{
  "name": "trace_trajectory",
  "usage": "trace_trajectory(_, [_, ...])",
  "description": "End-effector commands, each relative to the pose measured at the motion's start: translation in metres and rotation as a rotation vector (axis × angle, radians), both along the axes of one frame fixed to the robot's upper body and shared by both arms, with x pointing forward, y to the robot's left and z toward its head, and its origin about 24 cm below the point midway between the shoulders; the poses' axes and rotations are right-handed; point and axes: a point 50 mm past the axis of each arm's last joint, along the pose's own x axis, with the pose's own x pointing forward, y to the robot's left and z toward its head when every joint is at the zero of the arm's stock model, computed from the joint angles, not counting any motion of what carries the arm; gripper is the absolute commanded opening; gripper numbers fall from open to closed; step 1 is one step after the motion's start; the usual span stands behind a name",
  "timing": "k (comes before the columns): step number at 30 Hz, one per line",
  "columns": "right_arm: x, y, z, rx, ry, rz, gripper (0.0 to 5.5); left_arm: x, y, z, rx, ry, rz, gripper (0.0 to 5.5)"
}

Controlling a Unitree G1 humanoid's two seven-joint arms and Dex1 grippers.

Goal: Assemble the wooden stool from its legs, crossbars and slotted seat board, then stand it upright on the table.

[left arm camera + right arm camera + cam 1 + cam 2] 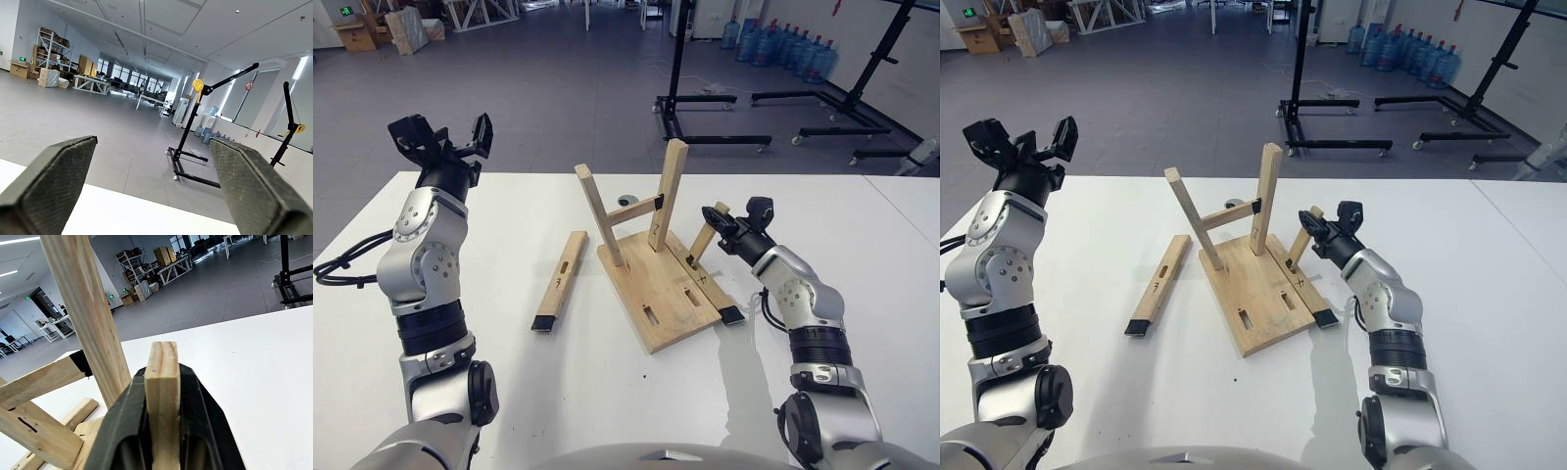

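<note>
The left gripper (448,137) hangs raised above the far left edge of the white table (862,255). Its two black textured pads (49,181) are spread wide with nothing between them. Lower than that hand and off to its right, well apart from it, a loose pale wooden leg with a black foot cap (561,279) lies flat on the tabletop. Further right, between the two hands, the pale rectangular slotted seat board (631,279) rests flat on the table, turned at an angle. Two pale wooden legs stand up out of it — a leaning leg (600,217) on the side nearer the left hand and a taller, more upright leg (670,191) nearer the right. A short wooden crossbar (632,211) joins them, with a dark end where it meets the upright leg. Along the board's edge, just below the right gripper (717,221), lies a flat wooden leg with a black cap (718,297). The right gripper is closed on the top end of a short pale wooden bar (703,243), which slants down from the hand to that flat leg. In the right wrist view the bar's end sits clamped between the black fingers (122,431) — the upright leg just beside it.
</note>
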Motion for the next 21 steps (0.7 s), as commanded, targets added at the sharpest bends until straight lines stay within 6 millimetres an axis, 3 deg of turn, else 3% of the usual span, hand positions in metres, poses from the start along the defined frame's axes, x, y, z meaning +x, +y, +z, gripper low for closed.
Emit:
trace_trajectory(1, [-0.005, -0.002, -0.002, 0.016, 0.016, -0.004, 0.39, -0.001, 0.000, -0.001, 0.001, 0.000, 0.005, 4.18])
trace_trajectory(12, [-0.004, -0.008, -0.015, -0.015, 0.047, -0.043, 0.39, 0.000, -0.001, -0.003, 0.012, 0.002, -0.003, 4.18])
trace_trajectory(21, [-0.010, 0.000, -0.028, -0.148, 0.026, -0.008, 0.39, 0.000, -0.002, -0.004, 0.027, 0.001, -0.009, 4.18])
